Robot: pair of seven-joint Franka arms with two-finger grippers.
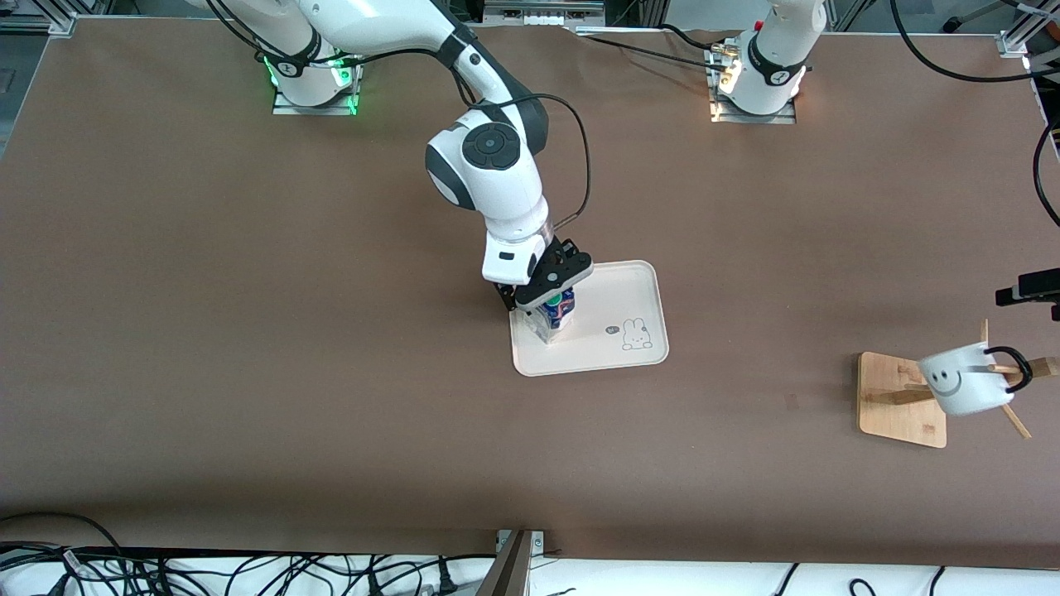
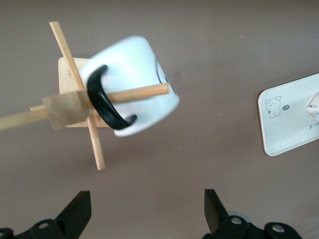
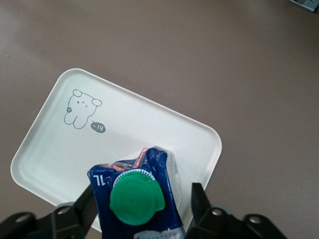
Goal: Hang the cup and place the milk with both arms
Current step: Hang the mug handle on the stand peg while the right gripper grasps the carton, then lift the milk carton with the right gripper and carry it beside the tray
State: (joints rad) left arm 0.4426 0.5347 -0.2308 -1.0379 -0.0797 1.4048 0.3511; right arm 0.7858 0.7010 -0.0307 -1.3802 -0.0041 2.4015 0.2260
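Observation:
The cup (image 1: 961, 385), a white mug with a smiley face, hangs by its black handle on a peg of the wooden rack (image 1: 890, 389) near the left arm's end of the table. In the left wrist view the cup (image 2: 134, 69) hangs on the peg (image 2: 144, 92). My left gripper (image 2: 147, 199) is open, empty and apart from it. The milk (image 1: 556, 313) stands on the white tray (image 1: 629, 290). My right gripper (image 1: 546, 298) is over it. In the right wrist view the fingers of the right gripper (image 3: 144, 199) stand either side of the carton (image 3: 149, 169), with a gap at one finger.
The tray (image 3: 60, 149) has a bunny drawing on its bare part and sits mid-table. It also shows in the left wrist view (image 2: 284, 129). A black part (image 1: 1031, 285) juts in at the table's edge above the rack. Cables lie along the front edge.

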